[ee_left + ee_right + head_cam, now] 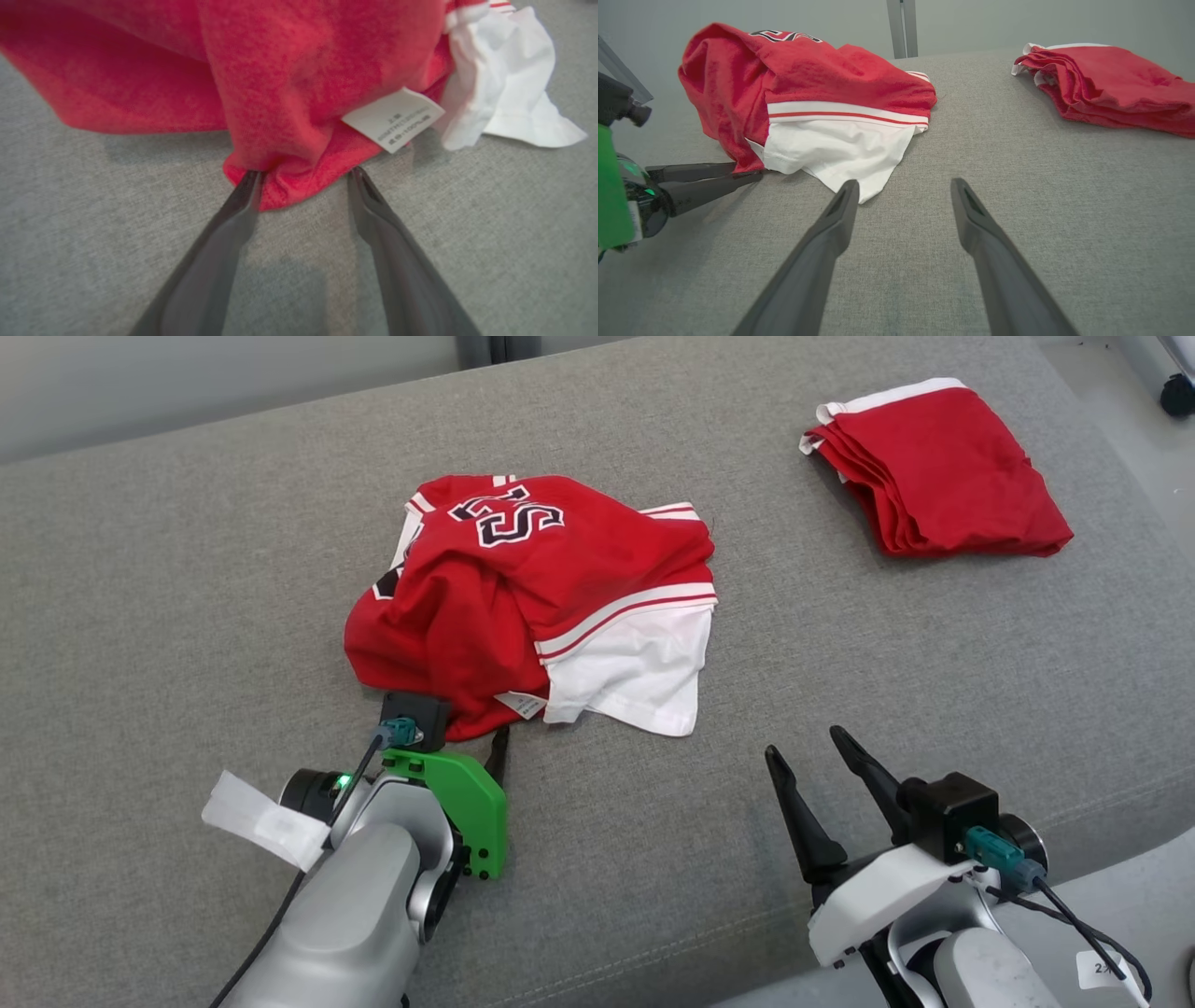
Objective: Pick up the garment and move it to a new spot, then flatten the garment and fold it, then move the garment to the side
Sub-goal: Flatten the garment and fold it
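A crumpled red jersey (485, 607) with a white panel and black-and-white lettering lies mid-cushion, also seen as the jersey (808, 79) in the right wrist view. My left gripper (304, 175) is at its near hem, open, with a fold of the red cloth (289, 186) lying between the two fingertips. A white care label (395, 119) sticks out just beyond the right finger. My right gripper (805, 743) stands open over bare cushion, to the right of the white panel (836, 149), with nothing between its fingers (831, 233).
A second red garment (934, 467), folded, lies at the back right of the grey cushion (187, 569). The cushion's front edge (1074, 887) runs close under my right arm, with pale floor beyond. Bare cushion spreads to the left and between the two garments.
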